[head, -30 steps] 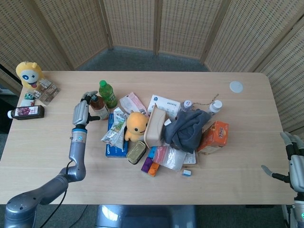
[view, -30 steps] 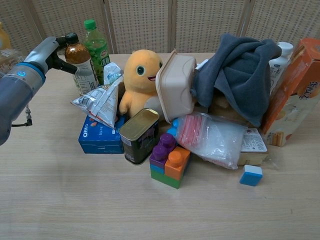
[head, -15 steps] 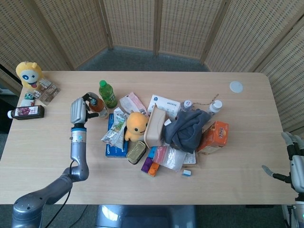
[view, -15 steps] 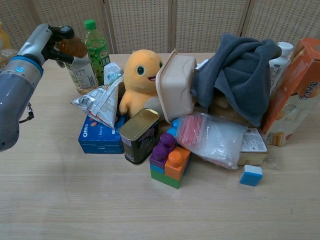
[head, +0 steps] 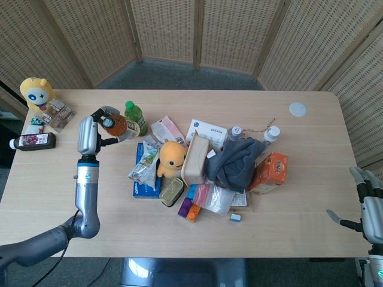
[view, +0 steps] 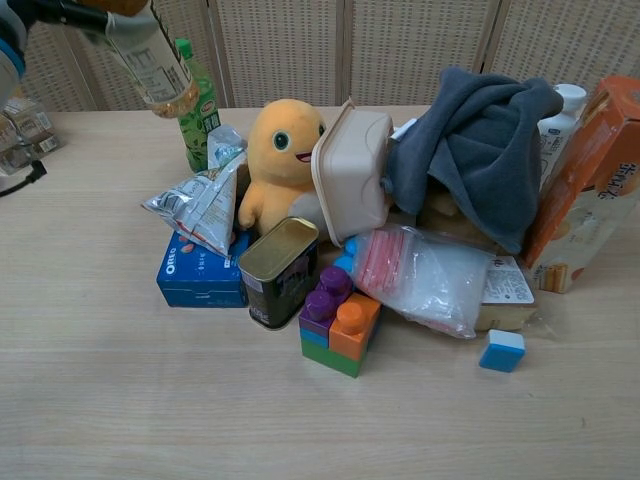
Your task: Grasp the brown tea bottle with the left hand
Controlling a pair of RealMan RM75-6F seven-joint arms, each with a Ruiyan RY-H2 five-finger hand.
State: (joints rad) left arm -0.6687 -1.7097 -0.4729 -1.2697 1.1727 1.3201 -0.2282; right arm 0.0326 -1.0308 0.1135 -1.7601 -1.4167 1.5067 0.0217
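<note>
The brown tea bottle [head: 118,126] with its white label hangs tilted above the table, cap toward my left hand [head: 90,133], which grips it near the neck. In the chest view only the bottle's lower half [view: 150,62] shows at the top left, slanting down to the right, and my left hand [view: 14,20] is cut off by the corner. My right hand [head: 370,204] sits at the table's right edge, fingers apart and holding nothing.
A green bottle [head: 136,118] stands just right of the lifted bottle. Below it lie a foil snack bag [view: 200,205], a blue cookie box [view: 195,275], an orange plush [view: 275,160], a tin [view: 280,270] and a grey cloth [view: 475,150]. A dark bottle [head: 33,141] lies at the left edge.
My left hand has lifted the brown tea bottle off the table, up and to the left away from the green bottle, and the bottle now tilts. The right hand has barely moved.
</note>
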